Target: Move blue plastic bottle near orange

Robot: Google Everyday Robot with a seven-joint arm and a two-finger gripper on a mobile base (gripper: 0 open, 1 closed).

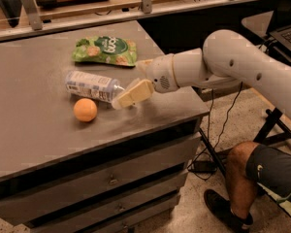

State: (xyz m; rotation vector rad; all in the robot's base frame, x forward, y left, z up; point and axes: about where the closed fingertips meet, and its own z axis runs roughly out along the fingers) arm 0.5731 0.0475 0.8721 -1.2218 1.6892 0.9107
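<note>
Gripper [124, 99]: at the cap end of the blue plastic bottle [89, 85]; grip state cannot be told.
Bottle: lying on counter [29, 135], just beside orange [85, 109].

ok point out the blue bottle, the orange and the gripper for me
blue plastic bottle [89, 84], camera view, on its printed label, mid-body
orange [85, 109], camera view, centre of the fruit
gripper [123, 100], camera view, at its tip, right by the bottle's cap end
</note>
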